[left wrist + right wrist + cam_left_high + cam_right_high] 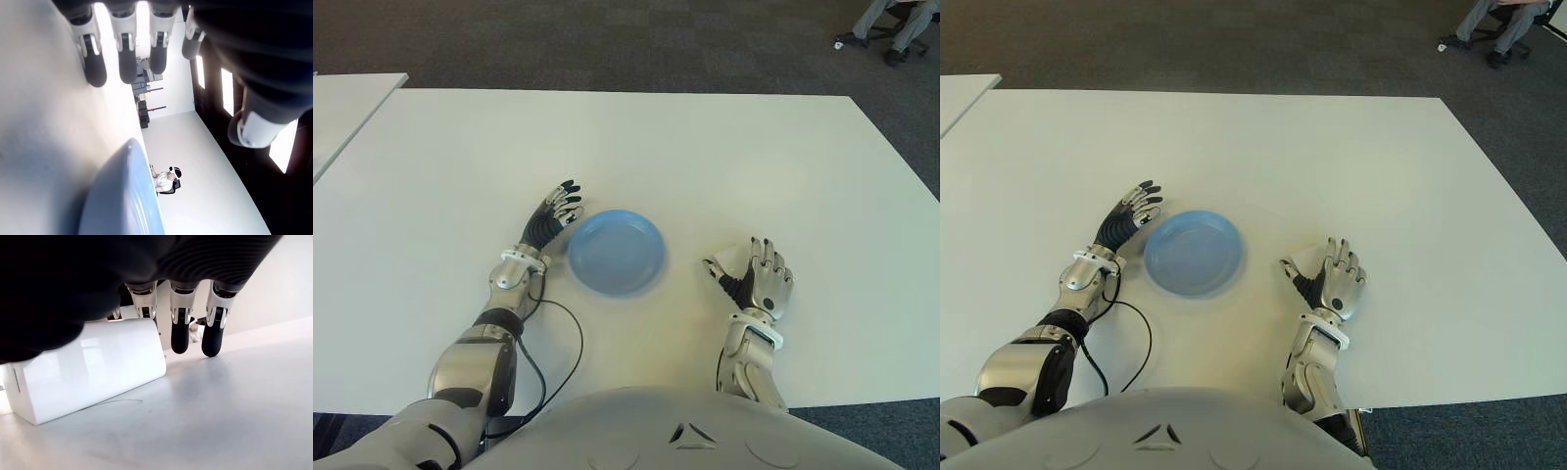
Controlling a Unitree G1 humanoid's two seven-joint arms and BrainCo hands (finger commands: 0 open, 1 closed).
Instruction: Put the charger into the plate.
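Note:
The blue plate point(615, 252) lies empty on the white table point(705, 147), just ahead of my torso. The white charger point(728, 258), a small block, lies flat on the table to the plate's right. My right hand point(759, 279) is lowered over it, fingers point(180, 333) stretched straight past the charger point(88, 372) and the thumb beside it, not closed around it. My left hand point(553, 217) shows at the plate's left rim, its fingers point(127, 63) extended and holding nothing, with the plate's edge point(122, 196) close by.
A black cable point(563, 343) loops on the table by my left forearm. A second white table point(352, 98) stands at the far left. A person's legs and a chair base point(891, 24) show on the dark carpet at the far right.

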